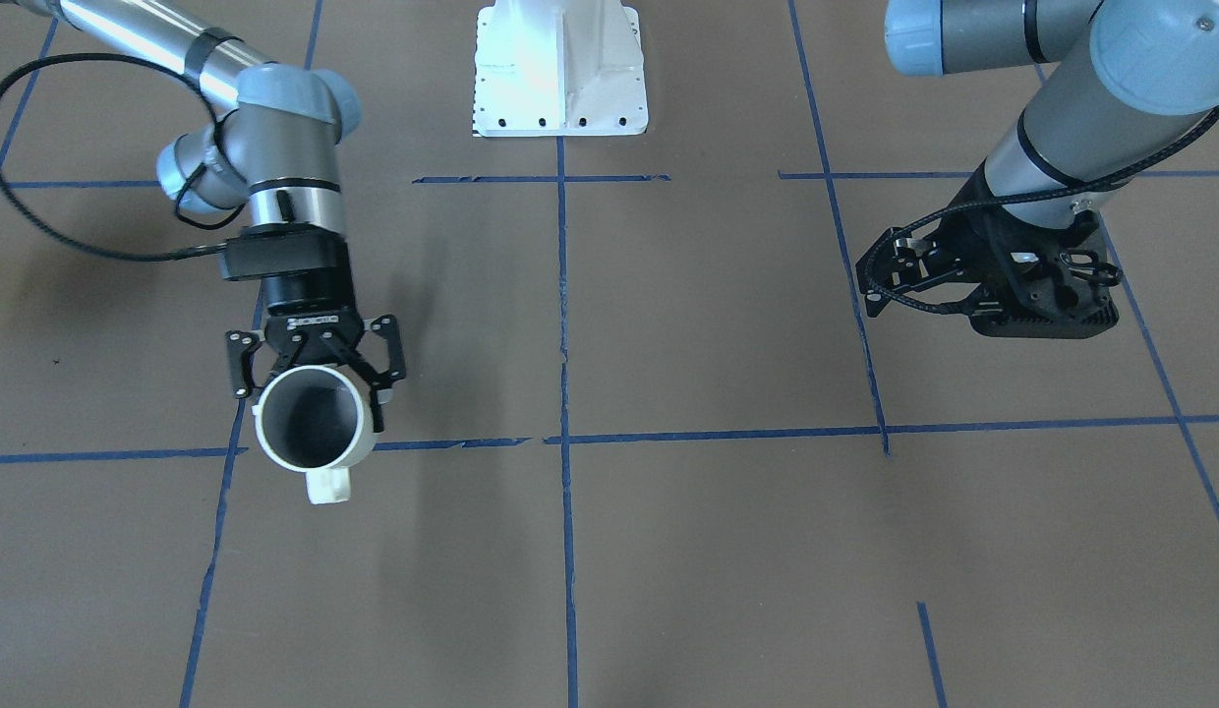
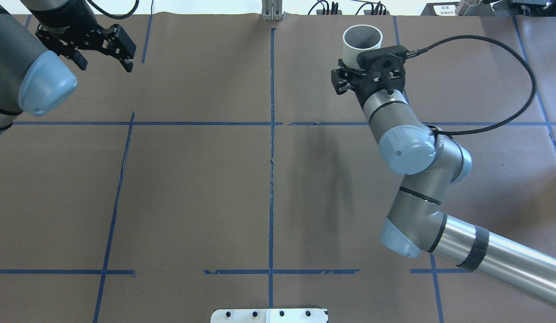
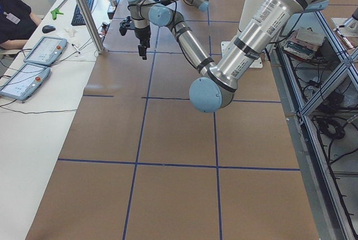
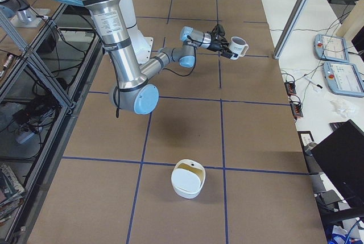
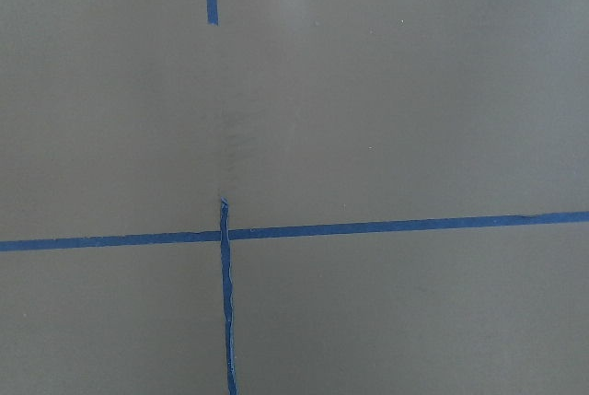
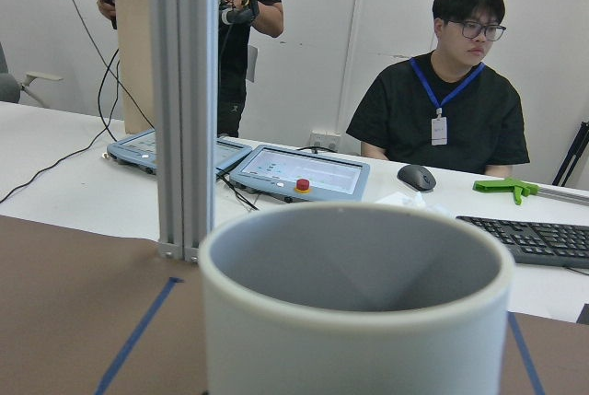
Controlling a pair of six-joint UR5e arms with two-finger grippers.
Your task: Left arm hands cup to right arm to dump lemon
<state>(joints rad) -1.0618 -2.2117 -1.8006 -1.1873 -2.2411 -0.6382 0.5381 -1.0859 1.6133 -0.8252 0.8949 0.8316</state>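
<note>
My right gripper (image 1: 313, 388) is shut on the white cup (image 1: 310, 423) and holds it upright in the air by its sides, with the handle (image 1: 329, 485) pointing away from the robot. The cup also shows in the overhead view (image 2: 362, 38), in the right side view (image 4: 239, 45) and close up in the right wrist view (image 6: 354, 294). What shows of its grey inside is bare, and I see no lemon. My left gripper (image 2: 101, 60) hangs open and empty at the far left of the table, well apart from the cup. It also shows in the front view (image 1: 1013, 285).
A white bowl (image 4: 189, 179) with a yellowish inside stands on the table near the robot's right end. The white robot base (image 1: 560, 69) is at the table's middle. Beyond the far edge stand an aluminium post (image 6: 184, 100), control tablets (image 6: 299, 172) and a seated and a standing operator.
</note>
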